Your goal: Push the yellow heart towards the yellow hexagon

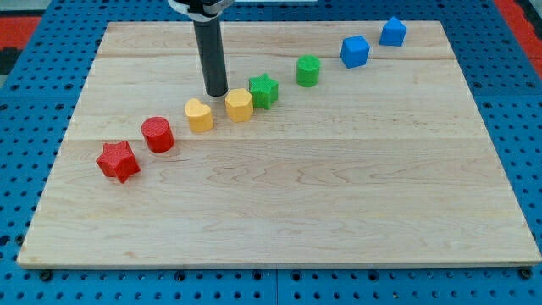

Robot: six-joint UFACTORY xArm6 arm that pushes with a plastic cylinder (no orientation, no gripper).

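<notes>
Wooden board [279,212]: the rod's tip [217,92], no fingers to judge, sits just above-between yellow heart [199,115] and yellow hexagon [240,105], green star [263,90] crowding the hexagon's right.

No text, label, number or sign can be read anywhere here.

Yellow heart [199,115], yellow hexagon [240,105], pale wooden board [296,195]
</notes>
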